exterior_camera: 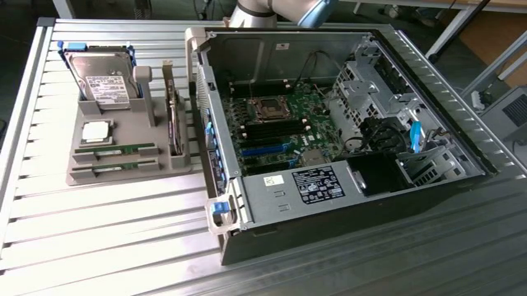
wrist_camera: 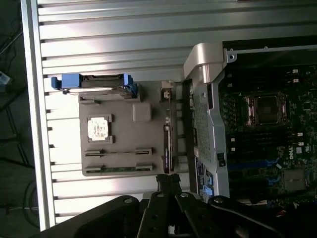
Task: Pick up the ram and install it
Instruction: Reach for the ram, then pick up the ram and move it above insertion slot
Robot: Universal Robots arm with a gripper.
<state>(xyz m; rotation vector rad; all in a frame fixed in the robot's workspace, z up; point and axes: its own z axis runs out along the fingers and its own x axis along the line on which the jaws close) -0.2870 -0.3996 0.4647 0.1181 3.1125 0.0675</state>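
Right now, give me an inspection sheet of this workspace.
Surface: slatted metal table.
Job's things: ram and its twin stand on edge in the grey holder; open computer case beside it, motherboard exposed.
Clutter: hard drive, processor chip, expansion card, all in the holder.
Grippers: gripper shut, nothing seen in it.
Cables: black bundle inside the case.
Surroundings: robot arm beyond the case.

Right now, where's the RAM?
The RAM stick and its twin sit in the grey parts holder at the exterior view's left, next to the processor chip, outside the open computer case.
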